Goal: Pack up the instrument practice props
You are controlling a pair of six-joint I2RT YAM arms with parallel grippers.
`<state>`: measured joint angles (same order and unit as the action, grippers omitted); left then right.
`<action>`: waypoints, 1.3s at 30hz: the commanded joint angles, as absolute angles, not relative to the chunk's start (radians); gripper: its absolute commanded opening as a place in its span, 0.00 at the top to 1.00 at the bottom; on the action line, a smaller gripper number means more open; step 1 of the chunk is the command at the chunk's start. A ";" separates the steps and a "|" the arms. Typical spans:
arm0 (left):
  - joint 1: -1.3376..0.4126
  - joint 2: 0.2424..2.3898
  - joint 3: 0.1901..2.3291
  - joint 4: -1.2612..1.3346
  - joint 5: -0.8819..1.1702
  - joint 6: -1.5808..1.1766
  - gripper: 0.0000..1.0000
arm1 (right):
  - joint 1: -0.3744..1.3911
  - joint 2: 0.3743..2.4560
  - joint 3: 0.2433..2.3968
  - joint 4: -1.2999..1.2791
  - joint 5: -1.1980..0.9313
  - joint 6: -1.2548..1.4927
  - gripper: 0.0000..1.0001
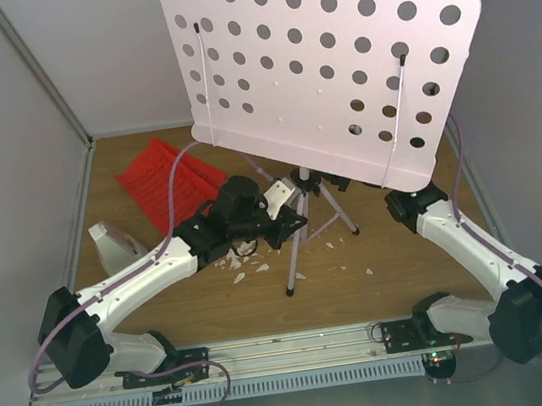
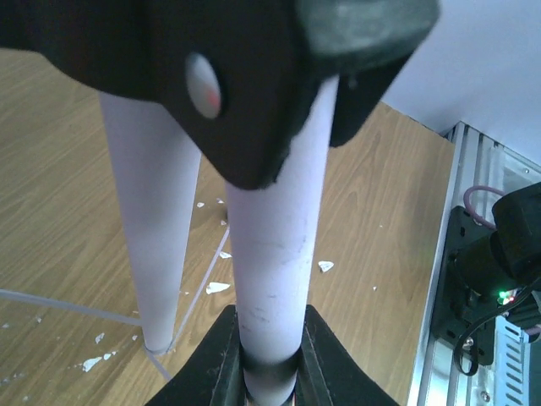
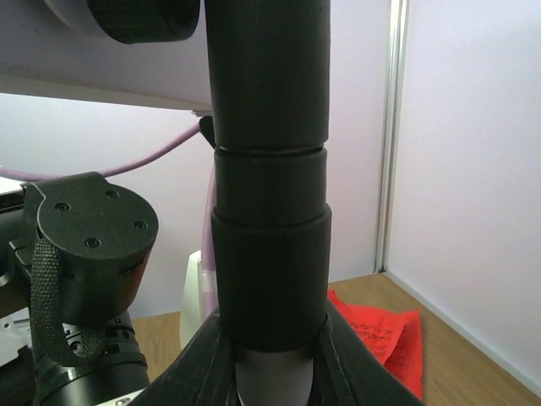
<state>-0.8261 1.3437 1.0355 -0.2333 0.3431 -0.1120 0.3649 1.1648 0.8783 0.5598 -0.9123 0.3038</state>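
Left gripper (image 2: pixel 270 359) clamped a silver tripod leg (image 2: pixel 275 237); right gripper (image 3: pixel 272 359) clamped the black post (image 3: pixel 269 169) beneath the pale perforated plate (image 1: pixel 332 63).

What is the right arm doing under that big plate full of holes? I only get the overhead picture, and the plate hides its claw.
Observer: The right wrist camera shows the right gripper with a finger close against each side of the stand's black centre pole.
Visitor: And the left claw, is it only lying near the legs?
Observer: No. In the left wrist camera the left gripper clasps one pale tripod leg between its fingers, and a second leg stands free beside it.
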 commanded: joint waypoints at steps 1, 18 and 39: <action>-0.825 1.265 1.131 0.031 0.327 -0.153 1.00 | 0.386 1.135 0.854 0.531 -0.928 0.340 1.00; -0.825 1.204 1.209 0.116 0.223 -0.165 1.00 | 0.422 1.073 0.781 0.587 -0.869 0.374 1.00; -0.828 1.232 1.282 0.186 0.196 -0.160 1.00 | 0.499 1.002 0.625 0.686 -0.643 0.491 1.00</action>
<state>-0.8516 1.2953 1.1141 -0.3275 0.2718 -0.0856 0.4458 1.0374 0.6834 0.6788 -0.5926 0.5064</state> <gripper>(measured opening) 0.140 0.188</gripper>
